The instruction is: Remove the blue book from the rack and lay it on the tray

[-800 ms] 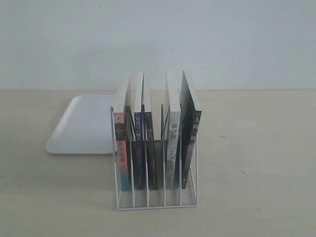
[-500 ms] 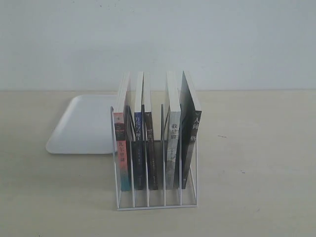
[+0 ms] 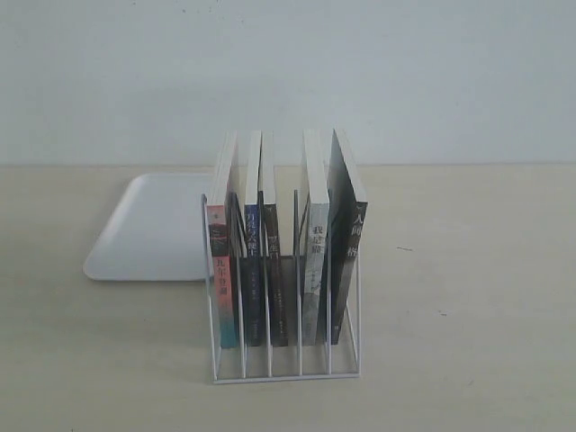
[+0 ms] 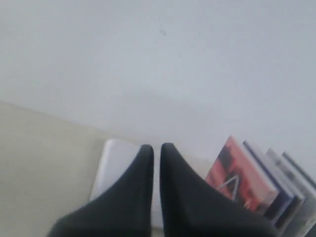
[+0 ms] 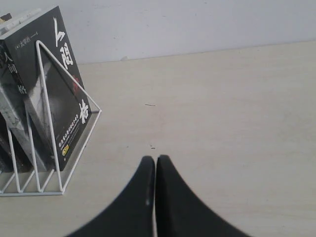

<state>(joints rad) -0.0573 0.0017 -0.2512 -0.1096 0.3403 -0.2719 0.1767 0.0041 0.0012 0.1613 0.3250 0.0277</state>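
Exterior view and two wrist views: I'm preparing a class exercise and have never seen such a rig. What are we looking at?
This is a two-armed robot. The exterior view, from a camera off the arms, shows a table with a white wire rack holding five upright books, the blue book second from left, and a white tray behind it. Each wrist view looks along one arm's black gripper; the left gripper and right gripper are shut, holding nothing.

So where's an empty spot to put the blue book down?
The tray, left of the rack, is bare. The table right of the rack is bare too. Inside the rack it is crowded with books.
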